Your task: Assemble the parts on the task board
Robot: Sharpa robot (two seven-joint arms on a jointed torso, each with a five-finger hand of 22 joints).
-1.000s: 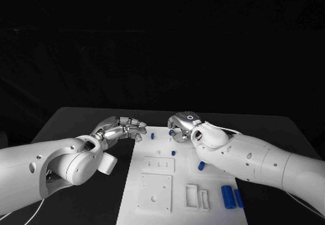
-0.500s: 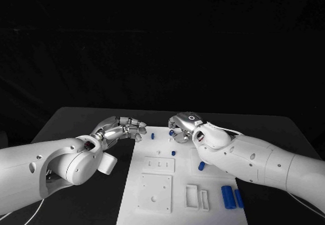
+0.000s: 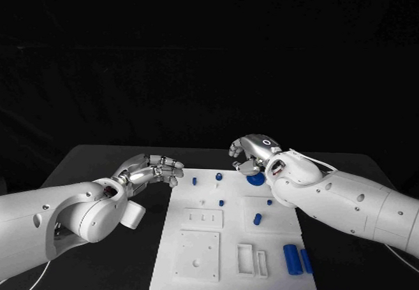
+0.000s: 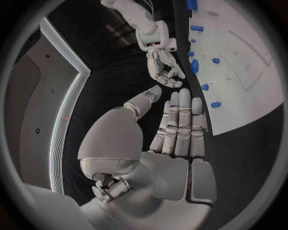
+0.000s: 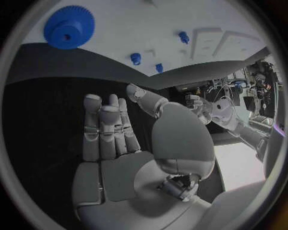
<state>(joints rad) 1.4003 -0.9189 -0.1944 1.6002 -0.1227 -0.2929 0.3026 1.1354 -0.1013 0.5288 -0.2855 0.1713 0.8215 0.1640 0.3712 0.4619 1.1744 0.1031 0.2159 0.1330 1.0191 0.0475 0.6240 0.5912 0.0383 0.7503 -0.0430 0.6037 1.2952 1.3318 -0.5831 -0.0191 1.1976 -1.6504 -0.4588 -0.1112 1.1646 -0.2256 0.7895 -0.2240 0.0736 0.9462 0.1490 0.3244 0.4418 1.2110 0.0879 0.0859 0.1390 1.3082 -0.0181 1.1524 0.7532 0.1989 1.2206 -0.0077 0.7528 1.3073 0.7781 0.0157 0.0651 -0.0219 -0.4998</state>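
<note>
The white task board (image 3: pixel 198 275) lies in the middle of the table. At its far end a blue gear (image 3: pixel 255 180) lies flat on it, also seen in the right wrist view (image 5: pixel 69 27). My right hand (image 3: pixel 253 153) hovers just above and behind the gear; its fingers (image 5: pixel 111 129) are partly curled and hold nothing. My left hand (image 3: pixel 158 169) hangs over the black table beside the board's far left corner, fingers (image 4: pixel 177 129) straight and empty. Small blue pegs (image 3: pixel 195 181) (image 3: pixel 218 177) (image 3: pixel 221 202) stand on the board. Another blue peg (image 3: pixel 258 218) is mid-board.
Two blue cylinders (image 3: pixel 292 258) (image 3: pixel 307 260) lie side by side at the board's near right. Raised white blocks (image 3: pixel 205 215) (image 3: pixel 199 252) and a slotted frame (image 3: pixel 253 257) sit on the near half. Black table (image 3: pixel 98 160) surrounds the board.
My right hand has risen and drawn back to the right from the board's far end, and the blue gear now shows lying there. The whole view shifted slightly. The left hand hardly moved.
</note>
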